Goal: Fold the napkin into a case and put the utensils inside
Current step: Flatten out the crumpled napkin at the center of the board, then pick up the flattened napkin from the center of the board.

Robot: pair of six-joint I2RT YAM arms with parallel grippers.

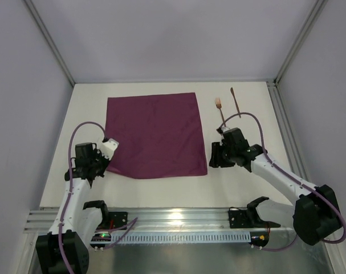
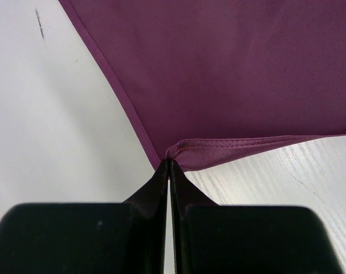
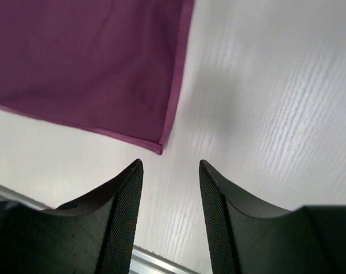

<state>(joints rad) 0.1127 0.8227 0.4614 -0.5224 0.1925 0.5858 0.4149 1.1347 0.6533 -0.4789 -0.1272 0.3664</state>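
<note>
The magenta-purple napkin [image 1: 155, 134] lies spread flat and square on the white table. My left gripper [image 1: 106, 164] is at its near left corner. In the left wrist view the jaws [image 2: 170, 162] are shut on that corner of the napkin [image 2: 230, 74], and the hem is turned up beside the tips. My right gripper [image 1: 214, 157] is open and empty just right of the near right corner. That corner of the napkin [image 3: 160, 149] lies just ahead of the left fingertip [image 3: 133, 177]. The copper fork [image 1: 219, 105] and knife [image 1: 235, 100] lie side by side beyond the right gripper.
A metal rail [image 1: 178, 220] runs along the table's near edge by the arm bases. Grey walls and frame posts [image 1: 50, 43] enclose the table at the back and sides. A rail [image 1: 284, 123] runs along the right side.
</note>
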